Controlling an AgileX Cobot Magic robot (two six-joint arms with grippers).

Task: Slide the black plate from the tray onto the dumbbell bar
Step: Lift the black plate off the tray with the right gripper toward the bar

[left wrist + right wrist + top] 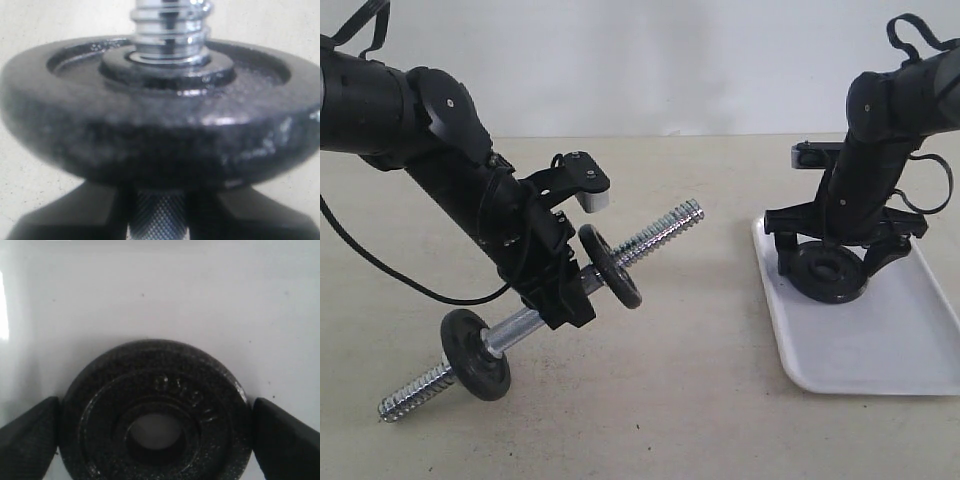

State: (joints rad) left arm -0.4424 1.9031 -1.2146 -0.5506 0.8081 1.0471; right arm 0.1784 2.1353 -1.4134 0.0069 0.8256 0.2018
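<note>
Here, the dumbbell bar (pixel 660 232) is held tilted and clenched in the left fingers (pixel 75 220), while the black plate (pixel 100 405), on the tray (pixel 840 360), is flanked at its rim and apparently grasped by the right fingers (pixel 30 440).

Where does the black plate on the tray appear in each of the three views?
Exterior view: black plate right of middle, on the tray.
Left wrist view: not in it.
Right wrist view: bottom centre.
Shared landmark: the white tray.
</note>
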